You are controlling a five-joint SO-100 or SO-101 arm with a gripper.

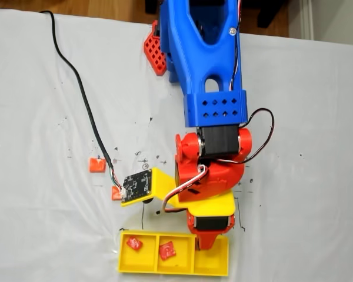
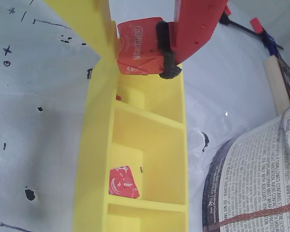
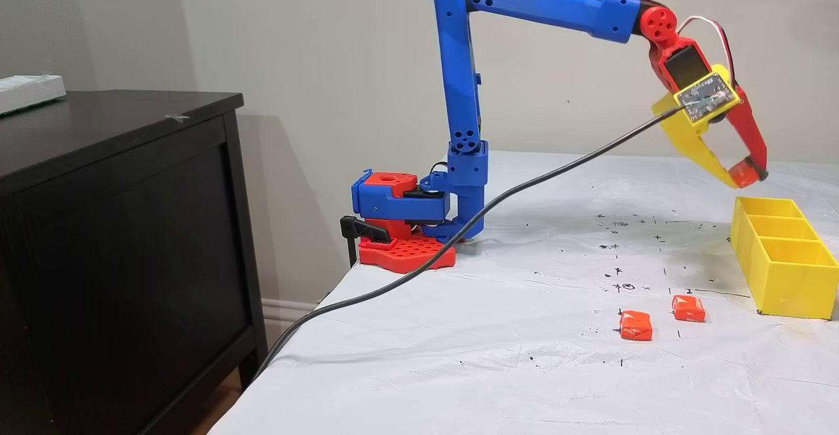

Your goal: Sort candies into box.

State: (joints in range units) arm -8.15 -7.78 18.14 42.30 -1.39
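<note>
Hand (image 2: 145,46) is pinching an orange candy (image 2: 137,48) between its yellow finger and its red finger at the top of the wrist view, hanging just above the far end of the box (image 2: 99,145). In the side fixed view the hand (image 3: 744,176) is sitting at the right edge, above the box (image 3: 786,278) and apart from it.

In the fixed view from above, the box (image 1: 173,267) is lying along the bottom edge of the frame. A red candy (image 1: 134,242) is lying in its left compartment and another red candy (image 1: 167,251) in the middle one; the hand is covering much of the right compartment.

Two orange candies are lying on the white desk (image 1: 35,117) left of centre in that view, one (image 1: 96,165) by the black cable (image 1: 82,100), the other (image 1: 116,192) partly hidden by the raised circuit board (image 1: 136,185).
</note>
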